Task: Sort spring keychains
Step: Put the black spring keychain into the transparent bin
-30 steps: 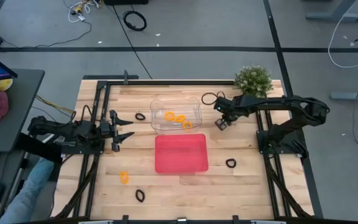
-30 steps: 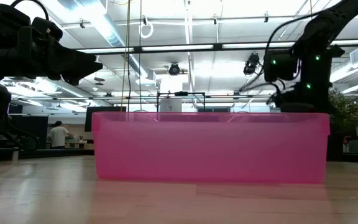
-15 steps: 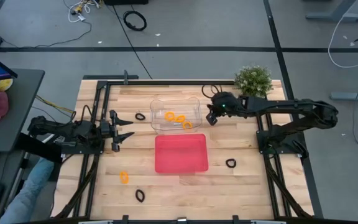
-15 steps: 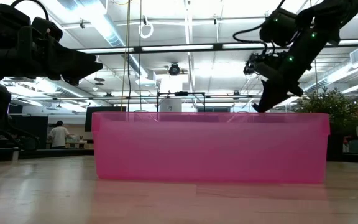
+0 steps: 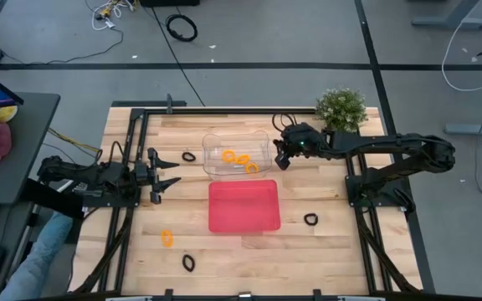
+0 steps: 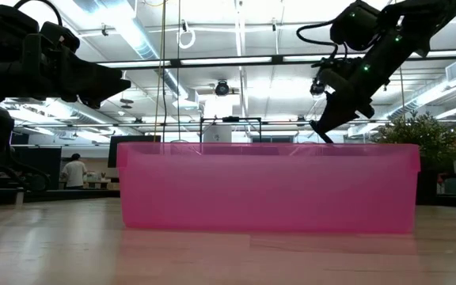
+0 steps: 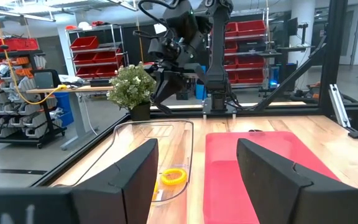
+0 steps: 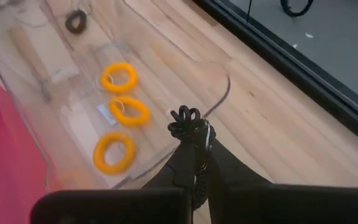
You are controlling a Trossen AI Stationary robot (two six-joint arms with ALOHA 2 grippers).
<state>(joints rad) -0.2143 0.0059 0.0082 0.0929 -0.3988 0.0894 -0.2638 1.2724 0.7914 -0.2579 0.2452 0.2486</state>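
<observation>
My right gripper (image 8: 194, 140) is shut on a black spring keychain (image 8: 188, 120) and hangs above the right rim of the clear tray (image 5: 237, 155). Three orange keychains (image 8: 128, 110) lie on that tray's floor. The red tray (image 5: 243, 206) stands just nearer. On the bare table lie black keychains at the clear tray's left (image 5: 189, 156), right of the red tray (image 5: 310, 219) and near the front edge (image 5: 188, 262), plus an orange one (image 5: 167, 239). My left gripper (image 7: 191, 180) waits open at the table's left, level, pointing toward the trays. My right gripper pinches the black keychain between its two fingers, whose tips (image 8: 197, 144) close on the lower part of the coil (image 8: 195, 132). The fingers slant down toward the table's left. The keychain is lifted clear, with a bunch of loops sticking out past the fingertips.
A potted plant (image 5: 341, 107) stands at the far right corner, behind my right arm. A black cable (image 5: 283, 127) loops beside the clear tray's far right corner. Dark frame rails (image 5: 132, 159) run along both table sides. Bare wood lies in front of the red tray.
My right gripper has moved toward the table's left, from beyond the clear tray's right side to above its right rim. It has risen a little and tipped so that its fingers slant down and left. It has slowed over the last half second.
</observation>
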